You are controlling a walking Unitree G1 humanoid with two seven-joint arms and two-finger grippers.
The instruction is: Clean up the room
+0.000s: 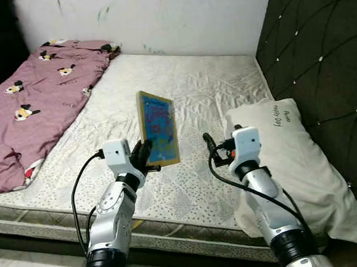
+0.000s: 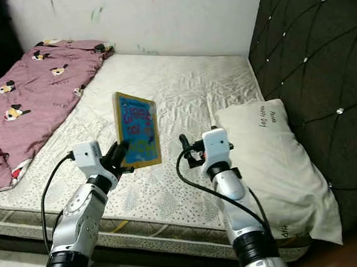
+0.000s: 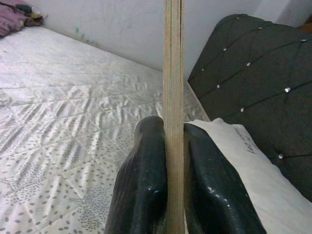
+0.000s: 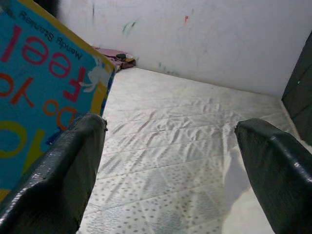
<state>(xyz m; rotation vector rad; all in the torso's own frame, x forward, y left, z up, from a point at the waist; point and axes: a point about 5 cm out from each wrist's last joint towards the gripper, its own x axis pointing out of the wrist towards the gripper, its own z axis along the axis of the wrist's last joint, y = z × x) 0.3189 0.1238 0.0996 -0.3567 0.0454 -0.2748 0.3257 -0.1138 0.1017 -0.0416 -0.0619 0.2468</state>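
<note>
A thin blue picture book with a yellow border [image 1: 159, 127] stands upright over the white mattress [image 1: 212, 87]. My left gripper [image 1: 144, 158] is shut on the book's lower near corner; in the left wrist view both black fingers [image 3: 146, 190] press the book's edge [image 3: 173, 97] between them. My right gripper [image 1: 211, 144] hovers open just to the right of the book, above the mattress and beside the white pillow [image 1: 292, 161]. In the right wrist view the book's cover [image 4: 44, 92] lies just past one of the spread fingers [image 4: 63, 175].
A pink blanket with cartoon prints [image 1: 34, 101] covers the left side of the bed. A dark tufted headboard [image 1: 327, 54] rises on the right, and a white wall [image 1: 157, 17] backs the bed. The mattress's near edge [image 1: 174, 230] runs just in front of me.
</note>
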